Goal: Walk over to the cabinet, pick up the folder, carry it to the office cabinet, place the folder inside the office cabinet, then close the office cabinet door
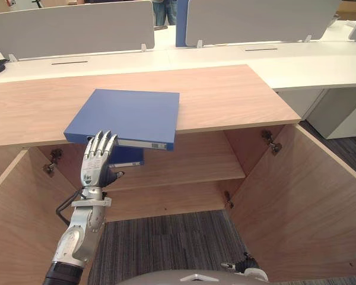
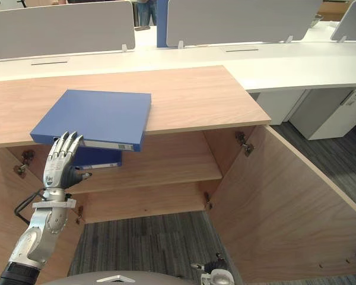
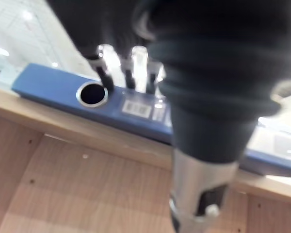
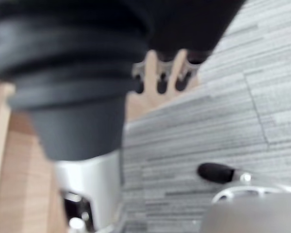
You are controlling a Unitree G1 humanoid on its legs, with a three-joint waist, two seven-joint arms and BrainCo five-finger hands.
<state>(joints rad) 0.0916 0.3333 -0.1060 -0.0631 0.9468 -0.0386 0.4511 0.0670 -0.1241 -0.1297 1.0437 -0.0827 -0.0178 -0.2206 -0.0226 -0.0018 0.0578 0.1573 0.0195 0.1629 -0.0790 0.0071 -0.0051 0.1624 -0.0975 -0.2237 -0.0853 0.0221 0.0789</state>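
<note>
Closest to us, our left hand [image 1: 98, 157] is raised in front of the wooden cabinet [image 1: 225, 95]. Its fingers [image 3: 136, 63] are straight and open, and the tips rest against the near edge of the blue folder [image 1: 127, 116]. Nothing is gripped. The folder lies flat on the left part of the cabinet top, with its spine overhanging the front edge towards us. In the left wrist view we see the ring hole [image 3: 92, 94] in that spine, just beside the fingertips.

Our right hand [image 1: 244, 265] hangs low on the near right, above the grey carpet [image 1: 166, 243]. It is open.

Below the top, the cabinet stands open, with the left door [image 1: 12, 219] and the right door [image 1: 302, 202] both swung out towards us. A second blue folder [image 1: 126, 157] lies flat on the inner shelf [image 1: 190, 160], under the overhanging one. White desks with grey divider panels [image 1: 71, 27] run along the far side.

We judge the walk to the cabinet to be done and the pickup only just beginning, since we have contact with the folder but no hold on it. Grasping and lifting the folder, carrying it, setting it inside and shutting the door all remain.
</note>
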